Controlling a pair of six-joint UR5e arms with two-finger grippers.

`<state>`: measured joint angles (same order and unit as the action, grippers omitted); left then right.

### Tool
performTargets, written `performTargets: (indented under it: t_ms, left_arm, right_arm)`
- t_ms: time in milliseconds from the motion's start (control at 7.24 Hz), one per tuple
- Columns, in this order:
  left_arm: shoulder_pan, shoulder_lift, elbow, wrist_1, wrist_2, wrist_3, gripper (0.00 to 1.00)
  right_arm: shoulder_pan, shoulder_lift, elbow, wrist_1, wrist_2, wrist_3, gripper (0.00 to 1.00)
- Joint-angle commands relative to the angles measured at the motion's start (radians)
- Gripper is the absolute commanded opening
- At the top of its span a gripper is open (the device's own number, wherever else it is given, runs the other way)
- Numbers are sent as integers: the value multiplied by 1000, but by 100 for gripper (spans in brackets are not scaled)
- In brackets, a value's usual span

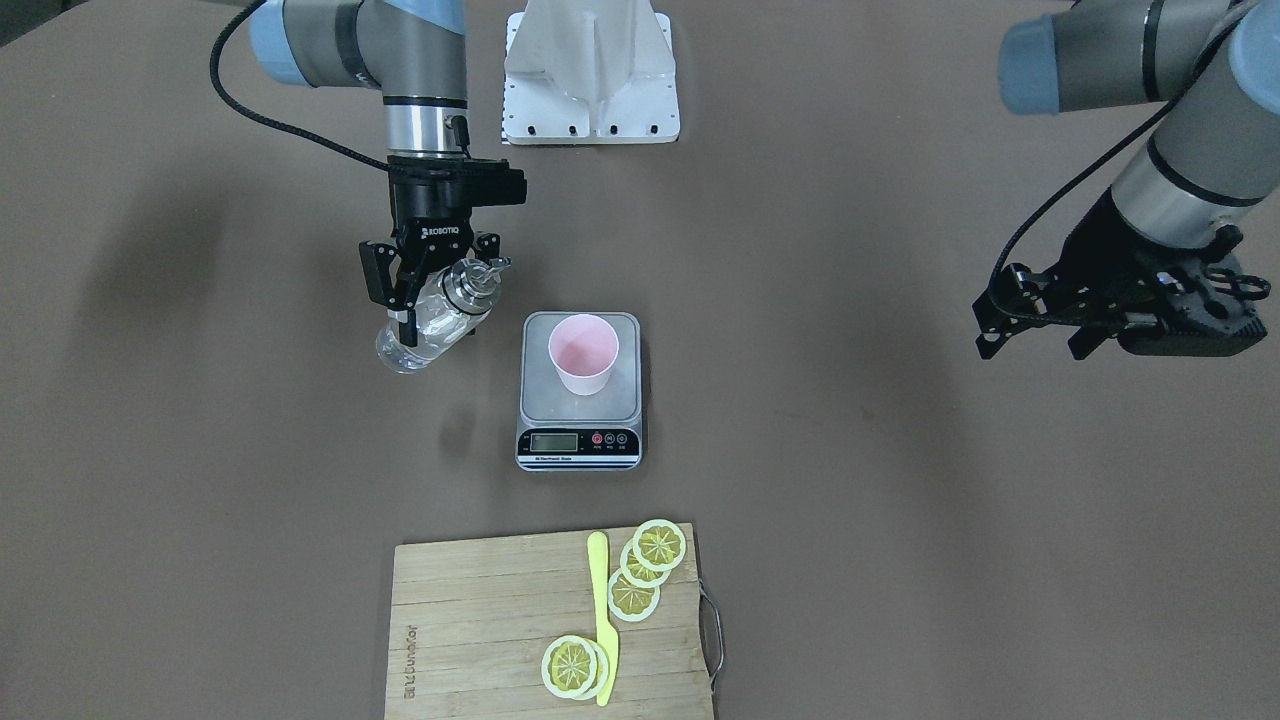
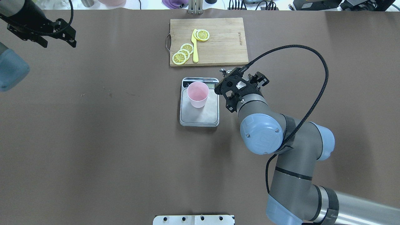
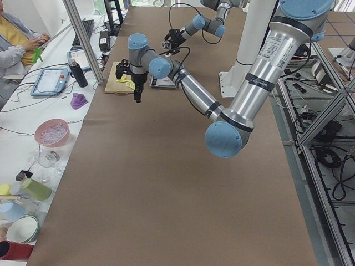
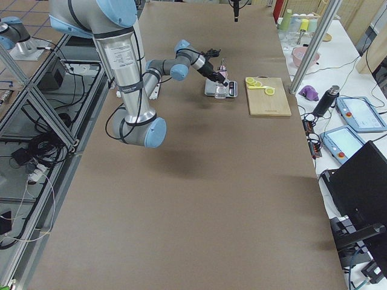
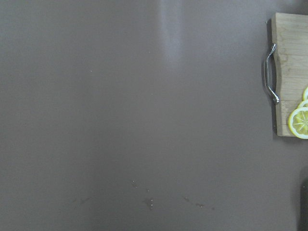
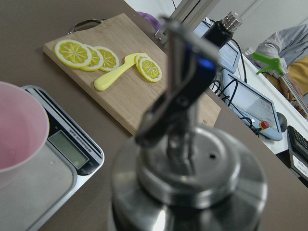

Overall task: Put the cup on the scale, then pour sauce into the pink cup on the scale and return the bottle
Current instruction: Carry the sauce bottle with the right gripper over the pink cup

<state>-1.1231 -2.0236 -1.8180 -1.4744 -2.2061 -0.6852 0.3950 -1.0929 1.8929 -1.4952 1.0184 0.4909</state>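
While your right hand (image 1: 400,318) points diagonally down, clenched on the tilted bottle (image 1: 445,318) just beside the scale (image 1: 580,440), the cup (image 1: 583,352) stands upright on its platform; your left hand (image 1: 1030,335) hangs released, well apart.

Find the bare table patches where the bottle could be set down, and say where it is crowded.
Bare: the wide stretch of table between the scale and the left gripper; the stretch outward of the right gripper, which holds the bottle. Crowded: the narrow strip between scale and cutting board, and the scale around the cup.
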Motion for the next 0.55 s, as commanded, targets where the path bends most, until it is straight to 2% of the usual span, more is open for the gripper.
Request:
performTargets:
  t_ms: [0,138,414]
  left_arm:
    - [-14,20,-1,-1,-3,33,94]
    - [-21,22,-1,-1,-3,35,93]
    - [-65,77,-10,0,-3,177,94]
  right_arm:
    - [-8,51,-8,-170,-14,-3,0]
    - [-10,60,-9,-194,-14,-5,0]
    - [-11,117,-46,-278,-15,-6,0]
